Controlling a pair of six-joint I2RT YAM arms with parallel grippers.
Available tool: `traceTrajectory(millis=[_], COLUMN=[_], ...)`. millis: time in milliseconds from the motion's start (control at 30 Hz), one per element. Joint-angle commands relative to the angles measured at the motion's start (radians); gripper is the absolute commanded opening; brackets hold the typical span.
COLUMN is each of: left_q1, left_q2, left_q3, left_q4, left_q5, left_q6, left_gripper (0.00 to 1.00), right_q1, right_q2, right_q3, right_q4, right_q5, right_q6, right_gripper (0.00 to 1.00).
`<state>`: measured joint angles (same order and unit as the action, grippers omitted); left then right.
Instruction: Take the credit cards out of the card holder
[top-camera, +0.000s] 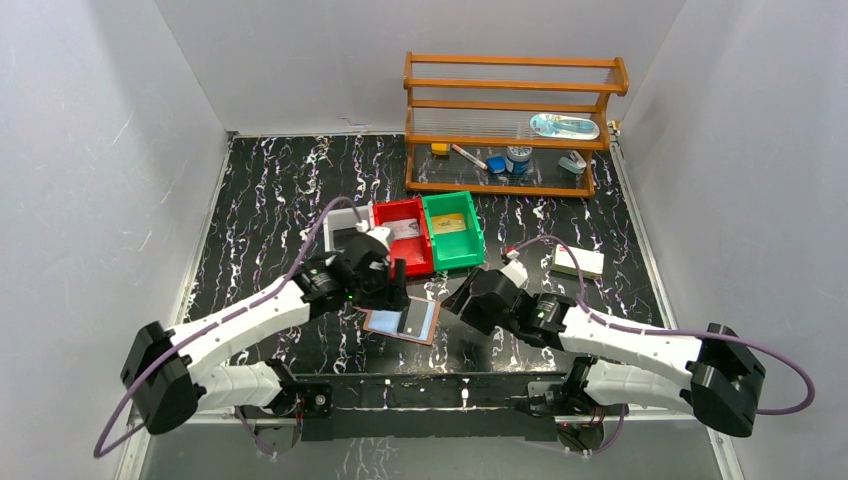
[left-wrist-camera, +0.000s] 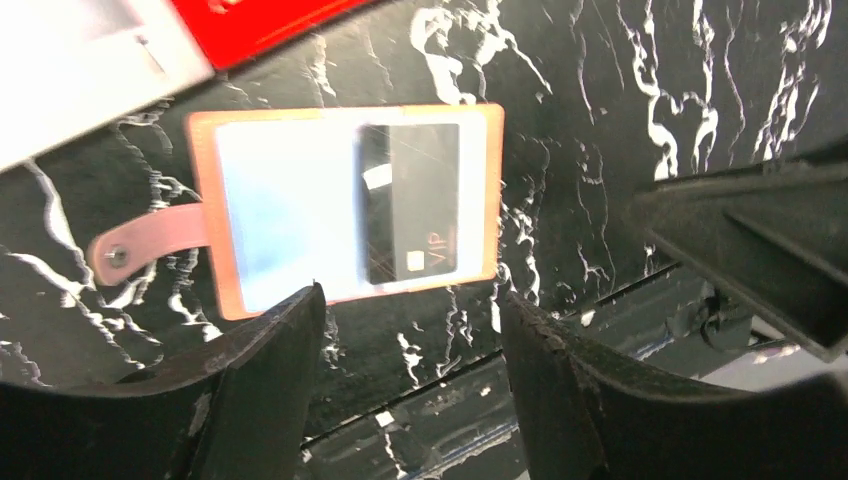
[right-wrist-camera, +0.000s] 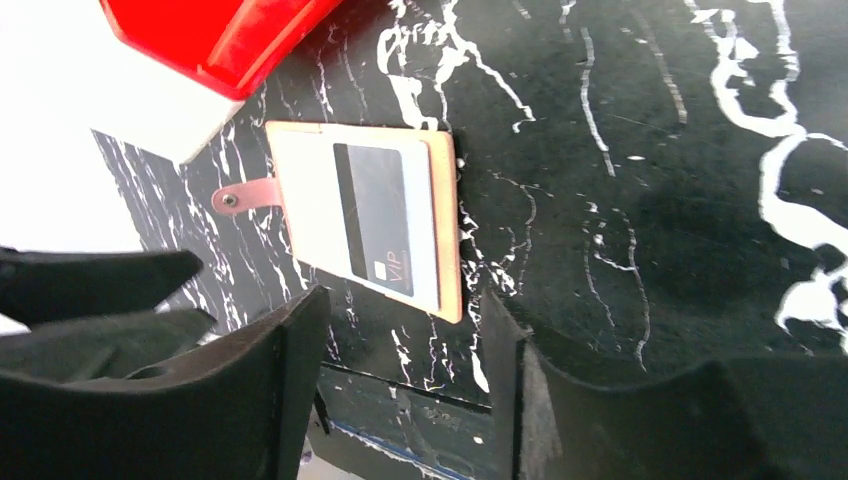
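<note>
Hovering over the opened card holder (left-wrist-camera: 280, 200) with left gripper (left-wrist-camera: 410, 300) and right gripper (right-wrist-camera: 405, 300) spread, empty, and dark card (left-wrist-camera: 410, 200) still pocketed.

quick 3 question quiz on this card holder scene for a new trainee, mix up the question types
1. True or false: the card holder lies folded shut.
2. What is printed on the black card in its pocket? A) VIP B) VISA C) GOLD
3. Fill in: the left gripper and the right gripper both stand ___, holding nothing.
Key: 1 false, it lies open; 2 A; 3 open.
</note>
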<state>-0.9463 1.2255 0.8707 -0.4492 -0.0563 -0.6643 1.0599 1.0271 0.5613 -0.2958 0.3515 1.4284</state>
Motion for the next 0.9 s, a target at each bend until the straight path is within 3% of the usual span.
traceTrajectory(millis=[0,133,467,733,867], left_q1=[0.165,0.241,0.274,0.276,0.277], left_q2=[-0.124,-0.124,-0.111,-0.094,-0.090], left_q3=[-0.103,-0.141,-0.177,-0.209,-0.210], left_q4=[0.016,0.053,0.161,0.220,0.228], left_q5=[0.157,0.272,0.393,0.425,0.425], left_q6=[0.028,0.030,0.005,-0.019,-0.013], left_gripper=[0.65,0.66,0.66,0.66,0.66], right_q1=[-0.005,-0.008,-0.029,-0.076,-0.082], right_q2=[0.074,0.207,0.427,0.506,0.513], right_q3=[0.049,0.132,0.243,0.164,0.134], right_q4=[0.147,0.176,0.188,0.300,0.275], right_q5=[-0.069,-0.153,-0.275,-0.368,-0.373], right_q6=[-0.105,-0.169,-0.212,-0.221,-0.193], right_gripper=[0.61,0.54,0.54,0.54,0.53])
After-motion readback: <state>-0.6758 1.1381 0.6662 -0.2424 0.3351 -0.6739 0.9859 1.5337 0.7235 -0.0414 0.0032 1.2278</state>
